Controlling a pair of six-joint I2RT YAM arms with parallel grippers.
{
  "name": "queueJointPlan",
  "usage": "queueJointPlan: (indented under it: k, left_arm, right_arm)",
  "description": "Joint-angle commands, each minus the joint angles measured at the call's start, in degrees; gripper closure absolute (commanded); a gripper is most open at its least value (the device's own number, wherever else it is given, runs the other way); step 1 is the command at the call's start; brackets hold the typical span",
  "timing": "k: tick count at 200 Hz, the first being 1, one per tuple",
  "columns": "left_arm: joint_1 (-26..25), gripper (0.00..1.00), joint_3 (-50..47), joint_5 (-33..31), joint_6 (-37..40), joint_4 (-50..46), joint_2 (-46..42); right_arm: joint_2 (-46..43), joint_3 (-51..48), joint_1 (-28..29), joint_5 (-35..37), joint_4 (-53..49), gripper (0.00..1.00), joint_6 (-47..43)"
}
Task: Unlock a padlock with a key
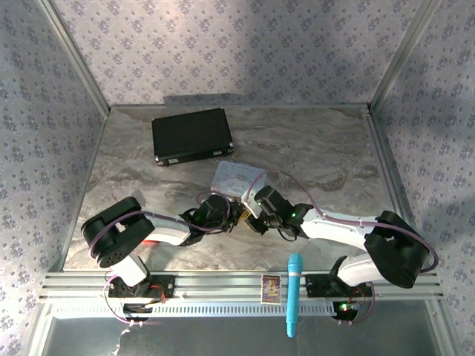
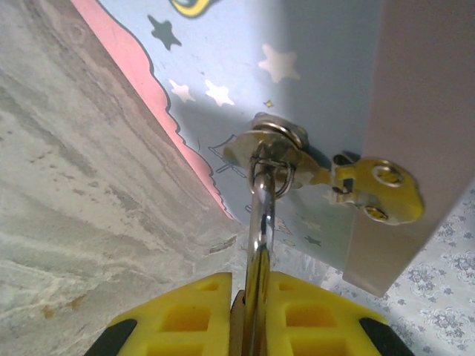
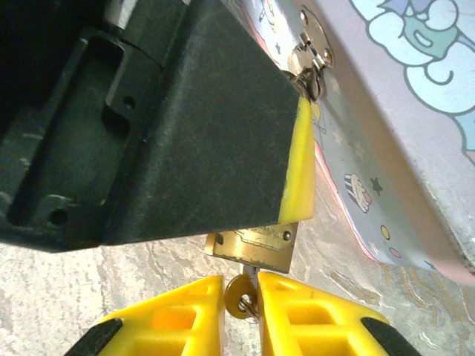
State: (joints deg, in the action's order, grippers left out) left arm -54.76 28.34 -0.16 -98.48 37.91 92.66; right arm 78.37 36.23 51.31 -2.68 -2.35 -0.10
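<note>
Top view, far-left part of the grey marbled counter: a flat black rectangular case, well apart from the work. At centre, both my arms meet at the near edge of the pastel-blue cartoon tin with stars and a pink border.

Left claw: narrow, yellow fingers pinched on the small brass-gold padlock. In the left wrist view its thin silvery shackle runs up from between the fingers and through the loop of the tin's brassy metal hasp. So the padlock hangs on the tin's hasp. In the right wrist view its body sticks out just past my left claw's yellow fingertip. Can't tell whether the shackle is seated or released.

Right claw: narrow, yellow fingers clamped on the head of the tiny metal key, which has a small ring on it. The key points up into the underside of the padlock body, touching it; depth is hidden.

Right of centre, on the aluminium front rail: a teal cylindrical stick lying across it, with a small printed card just to its left.
</note>
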Motion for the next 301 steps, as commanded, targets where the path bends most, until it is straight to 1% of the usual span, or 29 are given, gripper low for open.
queueJointPlan:
  k: [1,30,49,64,89,136,167,204,218,239,268,285,301]
  left_arm:
    - [-0.5,1.0,0.2,2.9,-1.0,-2.3,-0.4]
    - [-0.5,1.0,0.0,2.9,-1.2,-1.6,-0.5]
    - [-0.5,1.0,0.1,3.4,-1.0,-1.3,-0.4]
    - [-0.7,1.0,0.0,3.7,-1.1,-0.9,-0.3]
    - [-0.7,1.0,-0.5,3.9,-0.8,0.2,-0.3]
    - [-0.9,1.0,-0.2,4.8,0.1,1.1,0.3]
    - [-0.9,1.0,0.5,6.7,1.4,1.1,1.8]
    - [-0.9,1.0,-1.6,7.4,0.4,9.7,3.7]
    - [-1.0,1.0,-2.0,7.5,0.8,11.6,3.6]
    - [-1.2,1.0,-2.0,7.7,1.3,11.7,3.3]
    - [-1.3,1.0,-2.2,7.9,1.5,12.8,3.1]
    - [-1.3,1.0,-2.2,8.0,1.6,12.8,3.1]
    - [-1.3,1.0,-2.2,8.2,1.5,13.7,3.6]
  right_arm:
    - [0.9,-0.1,0.4,2.8,-0.2,0.84,-1.5]
    - [1.8,0.2,0.2,2.0,1.1,0.88,-1.2]
    - [1.9,-0.7,-1.3,-0.8,3.3,0.9,0.0]
    - [1.7,-1.5,-3.3,-4.5,4.8,0.93,1.1]
    - [2.0,-2.4,-7.2,-13.2,6.6,0.95,3.3]
    - [3.4,-4.1,-12.8,-23.8,10.4,0.96,7.3]
    - [4.0,-4.4,-15.6,-30.3,12.2,0.96,10.1]
    - [7.9,-4.8,-19.2,-40.2,16.5,0.97,15.8]
    - [9.0,-5.2,-19.6,-41.9,18.6,0.97,17.6]
    - [9.4,-6.2,-20.3,-44.1,22.5,0.97,20.6]
    - [10.5,-7.6,-23.6,-49.1,28.8,0.97,25.5]
    - [10.8,-7.4,-24.6,-51.5,29.3,0.97,26.7]
    - [11.5,-6.6,-24.7,-52.9,27.5,0.97,26.2]
